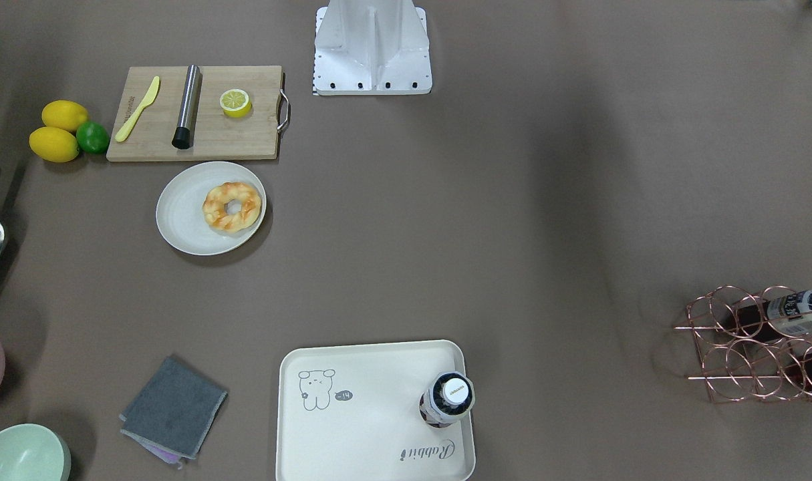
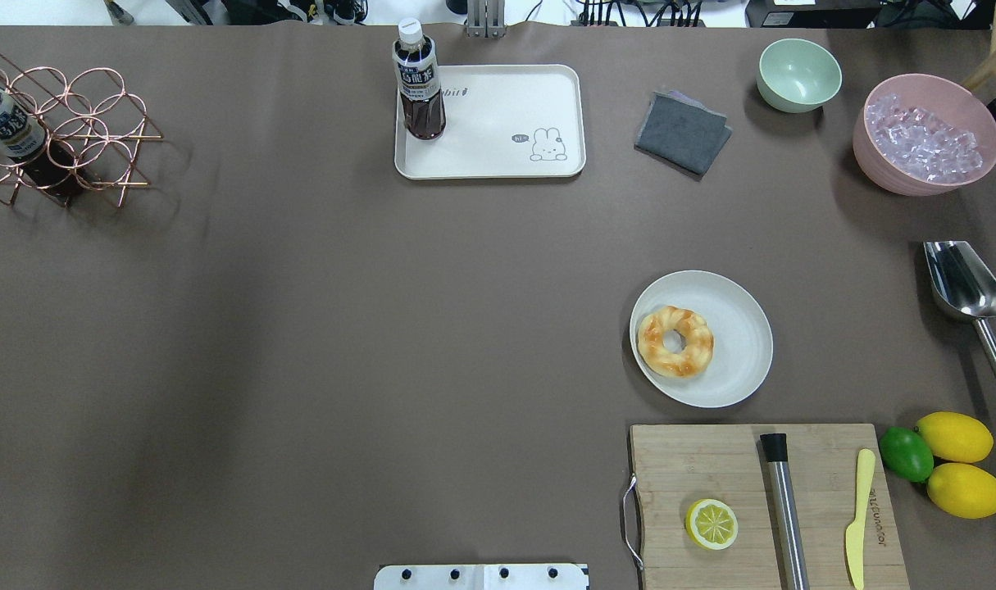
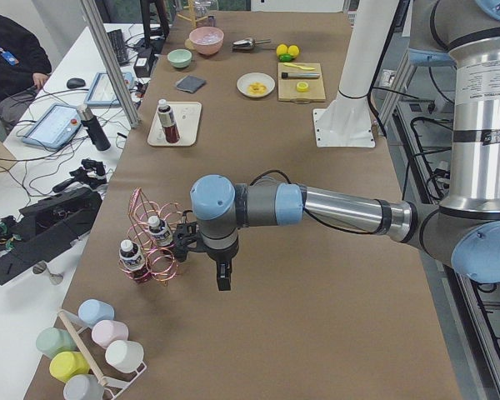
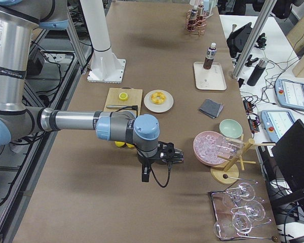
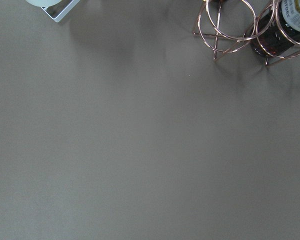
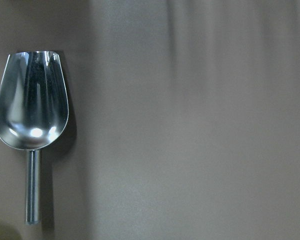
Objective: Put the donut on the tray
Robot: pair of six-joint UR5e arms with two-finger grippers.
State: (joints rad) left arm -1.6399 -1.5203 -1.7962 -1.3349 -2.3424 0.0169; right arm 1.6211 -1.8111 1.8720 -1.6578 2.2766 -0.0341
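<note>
The donut is a twisted golden ring with orange-brown glaze and lies on a round off-white plate. It also shows in the overhead view. The cream tray with the rabbit drawing lies across the table from it, also in the overhead view. The left gripper hangs over bare table near the wine rack, far from both. The right gripper hangs over the table's other end near the scoop. Both show only in side views, so I cannot tell whether they are open or shut.
A dark drink bottle stands on one corner of the tray. A wooden cutting board holds a halved lemon, a yellow knife and a steel cylinder. A steel scoop, a copper wine rack, a grey cloth, bowls and whole lemons ring the table.
</note>
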